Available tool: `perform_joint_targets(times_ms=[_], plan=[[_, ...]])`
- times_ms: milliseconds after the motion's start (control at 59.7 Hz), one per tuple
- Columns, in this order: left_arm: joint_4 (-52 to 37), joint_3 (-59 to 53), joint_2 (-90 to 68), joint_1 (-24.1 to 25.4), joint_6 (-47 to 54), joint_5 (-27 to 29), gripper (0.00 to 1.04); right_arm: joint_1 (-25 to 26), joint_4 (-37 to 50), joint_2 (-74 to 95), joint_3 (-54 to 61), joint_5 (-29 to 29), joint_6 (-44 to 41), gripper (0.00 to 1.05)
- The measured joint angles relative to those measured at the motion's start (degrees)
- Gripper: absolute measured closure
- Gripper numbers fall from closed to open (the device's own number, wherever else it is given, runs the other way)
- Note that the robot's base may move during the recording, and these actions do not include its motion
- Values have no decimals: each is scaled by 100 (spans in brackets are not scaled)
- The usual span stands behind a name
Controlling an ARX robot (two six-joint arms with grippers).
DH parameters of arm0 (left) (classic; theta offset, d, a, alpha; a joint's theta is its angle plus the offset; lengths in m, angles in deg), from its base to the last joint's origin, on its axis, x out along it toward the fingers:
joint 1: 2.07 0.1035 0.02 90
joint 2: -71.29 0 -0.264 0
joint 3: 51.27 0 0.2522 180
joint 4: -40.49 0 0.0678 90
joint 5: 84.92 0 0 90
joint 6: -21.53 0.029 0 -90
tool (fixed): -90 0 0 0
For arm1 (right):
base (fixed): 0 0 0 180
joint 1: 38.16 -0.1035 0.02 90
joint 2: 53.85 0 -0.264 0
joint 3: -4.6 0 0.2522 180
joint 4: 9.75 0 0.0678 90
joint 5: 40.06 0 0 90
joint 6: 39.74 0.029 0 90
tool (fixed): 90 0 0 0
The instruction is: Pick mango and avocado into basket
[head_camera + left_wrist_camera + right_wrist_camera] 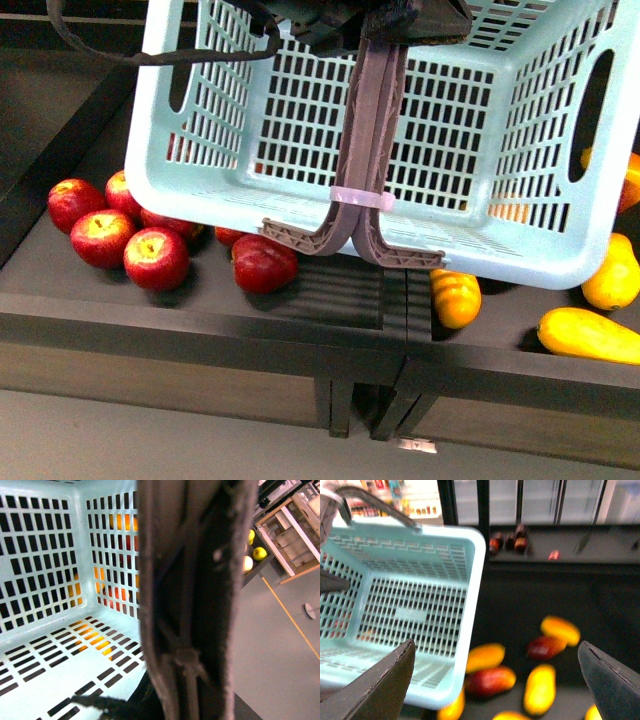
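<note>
The light teal basket (300,130) hangs tilted above the shelf, and its inside looks empty. My left gripper (395,25) is shut on its two brown handles (365,150), which are pressed together. These handles (185,605) fill the left wrist view beside the basket's slotted floor (45,655). My right gripper (495,680) is open and empty, above several yellow-orange mangoes (540,689) next to the basket's corner (462,630). Mangoes (590,335) also lie on the shelf at the right in the front view. No dark green avocado shows clearly.
Several red apples (155,258) lie on the dark shelf under the basket's left side. The shelf's front edge (200,335) runs below them. Small dark fruits (507,541) on a far shelf are too blurred to name. Reddish mangoes (491,680) lie among the yellow ones.
</note>
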Motion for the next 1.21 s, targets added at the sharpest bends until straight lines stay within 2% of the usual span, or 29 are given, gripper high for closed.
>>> perform_joint_targets(times_ms=[50,101,201,335,419,570,720,905,1206], plan=[[7,7,0,7,35,33,100,374,-503,914,-334,-98,496,9],[7,22,0,2,72,42,100,748,-310,1801,-514,-271,743,9],[7,42,0,-9,118,37,100,1390,1187,3954,-835,-201,699,9],[7,42,0,-7,125,-17,100,1493,3475,7392,-1858,-46,282,9],[7,44,0,-24,140,-35,100,1362,3941,9077,-2634,219,140,9],[7,42,0,-33,138,-33,100,1137,3604,11628,-4100,424,269,9],[7,42,0,-28,142,-15,100,1056,3049,13103,-5451,664,695,9],[7,44,0,-20,144,0,100,1019,2461,14052,-7101,737,1222,9],[7,44,0,-20,144,-22,100,907,1906,14673,-8102,831,1567,9]])
